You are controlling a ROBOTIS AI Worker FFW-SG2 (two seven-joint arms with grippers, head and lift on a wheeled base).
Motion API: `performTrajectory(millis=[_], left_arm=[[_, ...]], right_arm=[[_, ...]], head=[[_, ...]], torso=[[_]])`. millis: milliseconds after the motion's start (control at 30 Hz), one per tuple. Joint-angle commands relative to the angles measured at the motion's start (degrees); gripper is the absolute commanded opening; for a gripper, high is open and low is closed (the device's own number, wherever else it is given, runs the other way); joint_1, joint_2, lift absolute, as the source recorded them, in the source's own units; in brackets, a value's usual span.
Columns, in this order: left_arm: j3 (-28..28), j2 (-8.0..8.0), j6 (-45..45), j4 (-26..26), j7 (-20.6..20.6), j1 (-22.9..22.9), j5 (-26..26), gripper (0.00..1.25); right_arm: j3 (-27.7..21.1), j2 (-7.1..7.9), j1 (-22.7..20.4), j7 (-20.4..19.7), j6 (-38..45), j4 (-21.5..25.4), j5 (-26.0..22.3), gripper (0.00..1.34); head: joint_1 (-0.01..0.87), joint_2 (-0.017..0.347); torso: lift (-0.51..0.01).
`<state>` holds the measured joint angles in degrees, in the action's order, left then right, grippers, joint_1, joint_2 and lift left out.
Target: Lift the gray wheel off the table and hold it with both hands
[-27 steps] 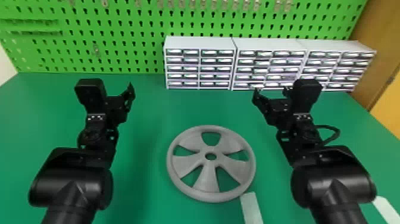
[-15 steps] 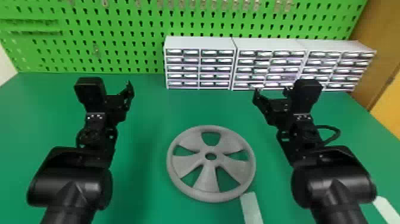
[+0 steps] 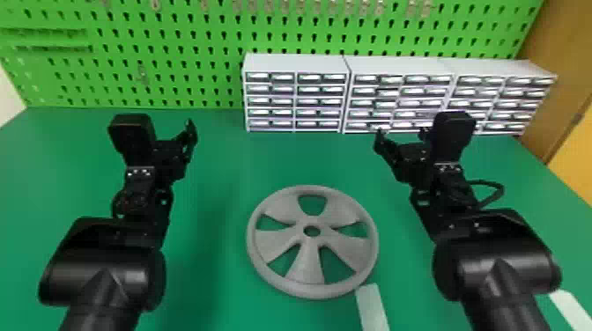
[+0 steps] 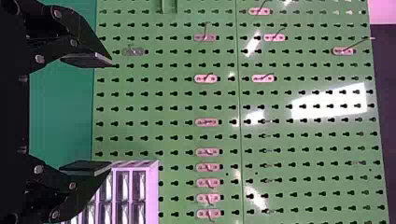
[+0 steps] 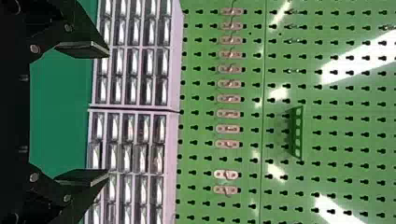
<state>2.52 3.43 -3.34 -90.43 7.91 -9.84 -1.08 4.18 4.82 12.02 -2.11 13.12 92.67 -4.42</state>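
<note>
Looks like a plain gray wheel point(image 3: 307, 264), all one dull color, with a thick, smooth, round rim. Has five broad spokes, narrow near the hub and wider toward the rim, and a round hole in the center. Shows green through five rounded openings between the spokes. Lies flat on the green table point(image 3: 286, 163), in the lower middle of the head view, with one opening on the far side and one spoke toward the robot. Sits with its near right edge by a pale strip point(image 3: 372, 308).
</note>
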Motion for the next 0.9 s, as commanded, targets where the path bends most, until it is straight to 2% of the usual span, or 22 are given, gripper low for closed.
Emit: performTrajectory(millis=[0, 467, 733, 867], left_arm=[[-0.15, 0.0, 0.0, -0.1, 0.0, 0.09, 0.03, 0.78], [-0.24, 0.0, 0.0, -0.19, 0.0, 0.18, 0.12, 0.78], [-0.33, 0.09, 0.0, -0.36, 0.0, 0.35, 0.12, 0.78], [-0.33, 0.0, 0.0, -0.63, 0.35, 0.44, 0.12, 0.78]], right_arm=[[-0.4, 0.01, 0.55, 0.0, 2.96, 0.85, 0.11, 0.97], [-0.32, 0.45, 2.57, 0.0, 14.13, 4.45, -0.42, 0.97], [0.12, 1.24, 5.64, 0.0, 29.16, 8.58, -0.5, 0.97], [-0.14, 1.86, 8.02, 0.0, 39.18, 10.25, -2.53, 0.97]], head=[[0.711, 0.015], [0.711, 0.015], [0.711, 0.015], [0.711, 0.015]], torso=[[-0.098], [-0.098], [-0.098], [-0.098]])
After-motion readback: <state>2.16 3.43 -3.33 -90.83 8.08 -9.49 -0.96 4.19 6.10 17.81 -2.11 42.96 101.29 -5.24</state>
